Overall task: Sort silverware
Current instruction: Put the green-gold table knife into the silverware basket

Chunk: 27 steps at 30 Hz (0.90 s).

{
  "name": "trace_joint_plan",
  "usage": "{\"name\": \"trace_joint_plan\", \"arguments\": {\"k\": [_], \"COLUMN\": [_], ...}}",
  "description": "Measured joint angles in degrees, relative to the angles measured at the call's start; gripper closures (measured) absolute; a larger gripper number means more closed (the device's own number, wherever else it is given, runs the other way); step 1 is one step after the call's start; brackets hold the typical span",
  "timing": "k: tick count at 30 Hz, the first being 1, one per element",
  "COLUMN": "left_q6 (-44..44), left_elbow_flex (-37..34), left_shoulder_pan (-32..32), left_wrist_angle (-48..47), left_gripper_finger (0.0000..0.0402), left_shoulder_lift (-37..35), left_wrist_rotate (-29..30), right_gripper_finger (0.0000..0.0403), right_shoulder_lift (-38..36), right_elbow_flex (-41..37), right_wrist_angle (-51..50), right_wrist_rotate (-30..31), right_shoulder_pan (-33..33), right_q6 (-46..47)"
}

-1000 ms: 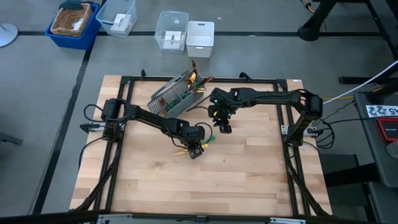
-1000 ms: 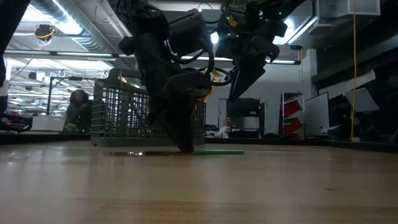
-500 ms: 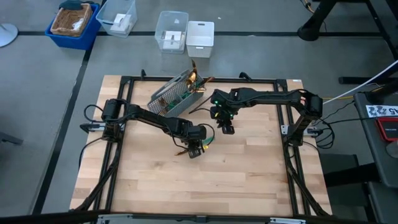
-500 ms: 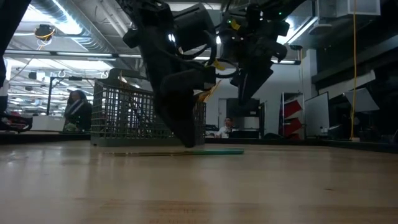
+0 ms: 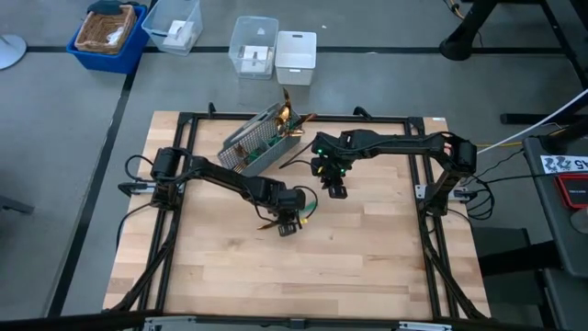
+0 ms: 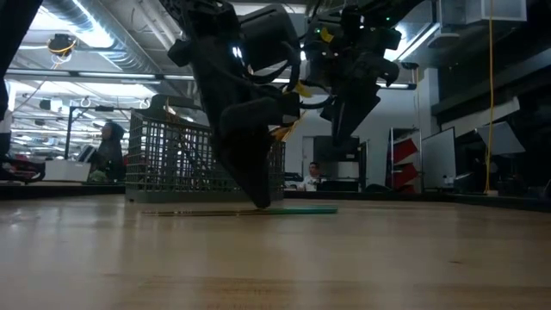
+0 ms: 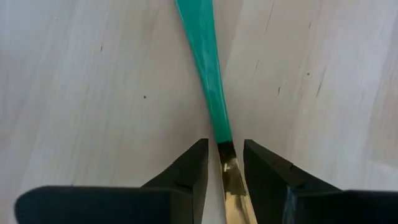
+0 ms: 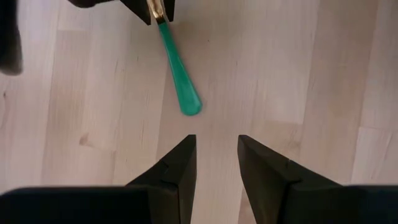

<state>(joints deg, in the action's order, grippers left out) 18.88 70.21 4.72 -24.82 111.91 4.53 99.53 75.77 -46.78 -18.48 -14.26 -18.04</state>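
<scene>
One piece of silverware lies flat on the wooden table. Its teal handle (image 5: 308, 210) (image 6: 303, 209) (image 7: 208, 62) (image 8: 177, 74) points toward the right arm, and its gold head (image 5: 268, 223) points the other way. My left gripper (image 5: 288, 225) (image 6: 263, 205) (image 7: 226, 149) points down at it. The fingers stand narrowly open on either side of the gold neck (image 7: 227, 152), with a small gap showing on each side. My right gripper (image 5: 336, 191) (image 6: 344, 138) (image 8: 217, 146) hovers slightly open and empty, just beyond the handle's tip. Other gold-and-teal pieces (image 5: 289, 119) stick out of the grey mesh caddy (image 5: 257, 142) (image 6: 172, 164).
The caddy stands upright near the table's far edge, just behind both grippers. A black frame (image 5: 184, 184) runs around the tabletop. Bins and clear boxes (image 5: 276, 51) sit on the floor beyond the far edge. Bare wood (image 5: 303, 276) lies toward the near edge.
My left gripper has shifted and tipped a little over the piece while staying down at the table. My right gripper has drifted slightly toward the table's right. The piece has stayed flat on the wood.
</scene>
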Motion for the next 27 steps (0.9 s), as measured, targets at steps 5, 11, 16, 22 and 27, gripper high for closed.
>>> {"name": "trace_joint_plan", "arguments": {"k": [5,11,16,22,27], "left_q6": [0.0,0.5,2.0,2.5,4.4], "left_elbow_flex": [0.3,0.4,0.5,0.4,0.3], "left_shoulder_pan": [0.2,0.3,0.1,0.1,0.1], "left_wrist_angle": [0.0,-2.1,-4.2,-5.1,-5.5], "left_gripper_finger": [0.0313,0.0315,0.0344,0.0383,0.038], "left_shoulder_lift": [1.9,2.8,2.7,2.7,2.7], "left_wrist_rotate": [0.6,0.5,-1.3,-2.8,-3.3], "right_gripper_finger": [0.0281,0.0281,0.0281,0.0281,0.0281], "right_shoulder_lift": [0.0,0.0,0.0,0.0,0.0], "right_elbow_flex": [0.0,0.0,0.0,0.0,0.0], "right_wrist_angle": [0.3,0.2,0.2,0.2,0.2], "right_wrist_rotate": [0.0,0.0,0.0,-0.1,-0.1], "right_shoulder_pan": [0.0,0.0,0.0,0.0,0.0], "right_q6": [0.0,0.0,0.0,0.0,0.0]}}
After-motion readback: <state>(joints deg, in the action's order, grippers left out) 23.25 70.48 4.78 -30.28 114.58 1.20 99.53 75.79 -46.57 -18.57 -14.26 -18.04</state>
